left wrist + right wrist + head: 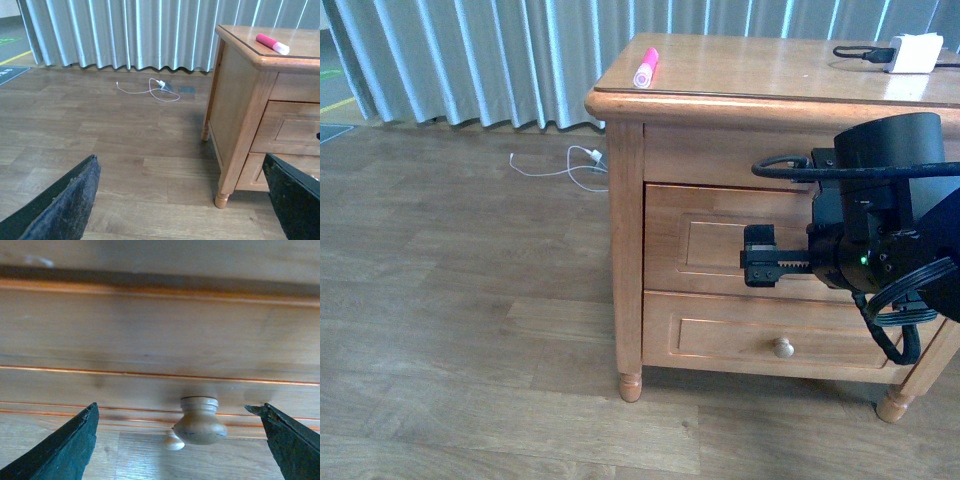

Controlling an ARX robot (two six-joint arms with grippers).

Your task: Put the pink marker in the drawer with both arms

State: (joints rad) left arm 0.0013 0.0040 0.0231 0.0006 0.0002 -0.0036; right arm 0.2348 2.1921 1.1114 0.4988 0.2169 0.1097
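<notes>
I am seeing the pink marker (646, 67) lying by the nightstand's (625, 250) left top edge. The right gripper (171, 408) is hovering wide apart at the tall drawer (710, 235), knob (199, 421) between its fingers, untouched. The left gripper (180, 156) is hanging wide apart over bare floor (125, 150).

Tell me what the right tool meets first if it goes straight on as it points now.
Probably the knob of the drawer: it sits in the gap of the open right tool, off centre. The fingers themselves would reach the drawer front beside it. Depth is hard to judge.
</notes>
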